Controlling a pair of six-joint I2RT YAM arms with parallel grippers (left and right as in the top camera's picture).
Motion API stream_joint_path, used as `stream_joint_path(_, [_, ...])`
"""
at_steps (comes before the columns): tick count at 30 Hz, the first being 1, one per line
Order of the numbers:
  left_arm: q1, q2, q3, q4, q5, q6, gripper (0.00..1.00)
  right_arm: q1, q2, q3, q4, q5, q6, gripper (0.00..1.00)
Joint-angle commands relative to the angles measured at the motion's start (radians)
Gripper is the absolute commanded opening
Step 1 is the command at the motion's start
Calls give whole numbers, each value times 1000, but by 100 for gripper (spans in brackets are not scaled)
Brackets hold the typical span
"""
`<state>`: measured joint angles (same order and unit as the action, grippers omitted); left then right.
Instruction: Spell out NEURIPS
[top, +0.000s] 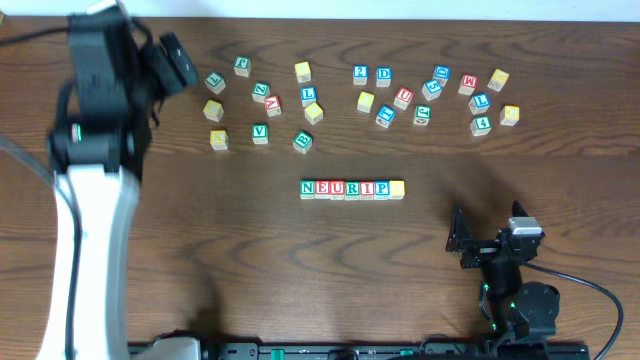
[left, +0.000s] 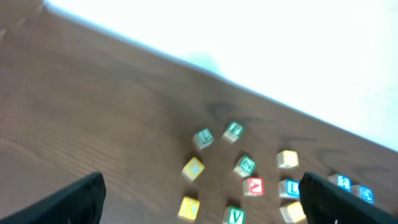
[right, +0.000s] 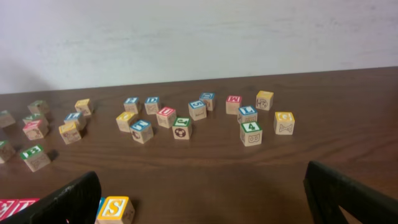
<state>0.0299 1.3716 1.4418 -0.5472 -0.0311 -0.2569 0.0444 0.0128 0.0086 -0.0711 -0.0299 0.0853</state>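
Seven alphabet cubes stand in one touching row (top: 352, 188) at the table's middle, reading N, E, U, R, I, P, then a yellow-faced cube (top: 397, 188). In the right wrist view that yellow cube (right: 114, 209) shows an S at the bottom left. My left gripper (top: 175, 62) is raised at the far left, open and empty, with loose cubes below it in the left wrist view (left: 202, 199). My right gripper (top: 458, 240) is held up at the front right, open and empty, and its fingers frame bare table in the right wrist view (right: 202, 199).
Loose cubes lie along the back: a left cluster with L, V and yellow cubes (top: 260, 133) and a right cluster with 2, D, U, W, L, 4 (top: 432, 90). The left arm's white link rises at the left edge.
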Motion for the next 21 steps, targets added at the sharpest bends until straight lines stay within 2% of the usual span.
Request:
stream_joint_path(1, [-2,-140,-229,105,80,141,98,2,-6,-3,-2,-6,-7,99])
stream_joint_path(6, [-2,-378,-540,306,103,216,98,2,-6,-3,-2,-6,-7,99])
stream_joint_path(13, [0,-689,-942,541,103,249,98,2,-6,-3,-3,-6,-7,99])
stream_joint_path(17, [1,-839,-1118,635,103,288,98,2,-6,-3,-3,-6,-7,99])
stream_joint_path(21, [11,-996,-1256,660,102,328,97,2,-6,-3,-3,-6,-7,99])
